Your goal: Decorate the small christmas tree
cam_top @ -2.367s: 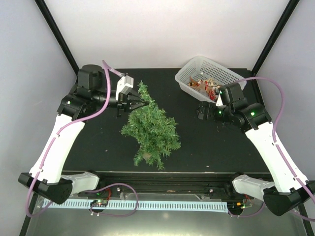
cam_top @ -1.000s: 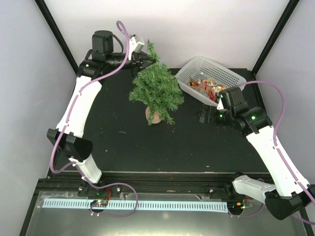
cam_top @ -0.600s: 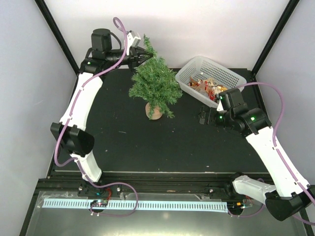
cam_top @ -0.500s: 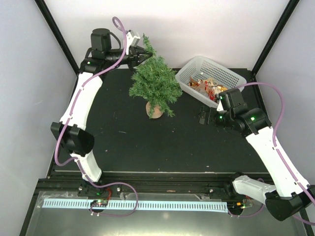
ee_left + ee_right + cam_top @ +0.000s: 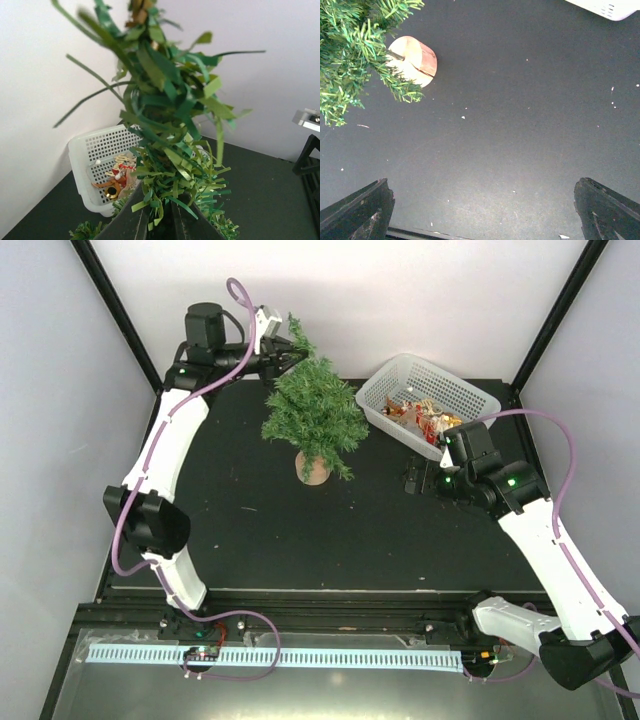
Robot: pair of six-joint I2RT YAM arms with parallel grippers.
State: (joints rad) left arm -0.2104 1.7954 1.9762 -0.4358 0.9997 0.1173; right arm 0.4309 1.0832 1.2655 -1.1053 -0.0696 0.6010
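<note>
where the left gripper (image 5: 283, 352) reaches out high over the far left of the table (image 5: 240, 540), its fingers (image 5: 134, 224) are drawn close together and pinch the thin upper stem of the small christmas tree (image 5: 315, 415), with needles pushed out between and around them in the left wrist view. the right gripper (image 5: 411, 478) is spread wide with nothing between its fingers (image 5: 360, 210), which show only as dark wedges in the two bottom corners of the right wrist view (the frame's lower edge cuts them off) over bare black tabletop; they do not touch it. from above, the left fingertips are lost among the needles, so the exact point of the grip is hard to make out. the foliage covers most of the round brown pot (image 5: 313, 469), and whether it rests on the table or hangs just clear of it cannot be told. the tree's tip is blurred in the left wrist view. the tree is roughly upright toward the far middle of the table, its top in the left grip, just left of a white basket (image 5: 378, 402) holding small red and gold ornaments (image 5: 420, 418). from the right gripper it is apart to the left, pot and lowest branches showing in the upper left of the right wrist view.
</note>
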